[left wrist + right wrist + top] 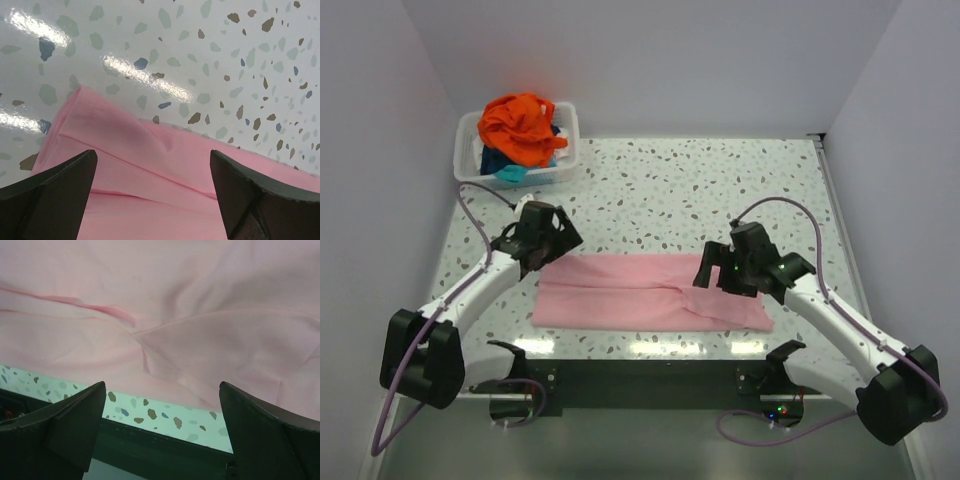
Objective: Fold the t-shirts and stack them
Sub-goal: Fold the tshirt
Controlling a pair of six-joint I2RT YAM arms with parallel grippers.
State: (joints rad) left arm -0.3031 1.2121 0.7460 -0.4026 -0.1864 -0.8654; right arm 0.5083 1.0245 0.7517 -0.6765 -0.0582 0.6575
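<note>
T-shirts are in two places here. The pink shirt [640,292] lies flat on the speckled table [670,190], folded into a long band that runs left to right between the two arms, close to the near edge. A crease line runs along its length, and soft wrinkles gather at about the middle. Its right end reaches a little nearer to the dark strip [650,378] at the table's front than its left end does.

The other shirts are heaped in the white bin [570,140] at the far left corner, well apart from the pink one. The orange shirt [523,125] sits crumpled on top, with a teal shirt [510,173] showing beneath it.

The left gripper [544,243] is at the band's far left corner. Its jaws stand wide apart with nothing between them. From its wrist camera, the corner of the cloth and bare table show in the gap. Its fingers [60,185] do not touch the cloth.

The right gripper [712,272] is over the right part of the band. It too is spread fully and grips nothing. Its own camera looks past both fingers [70,420] at wrinkled pink cloth, a thin band of table and the dark strip.
</note>
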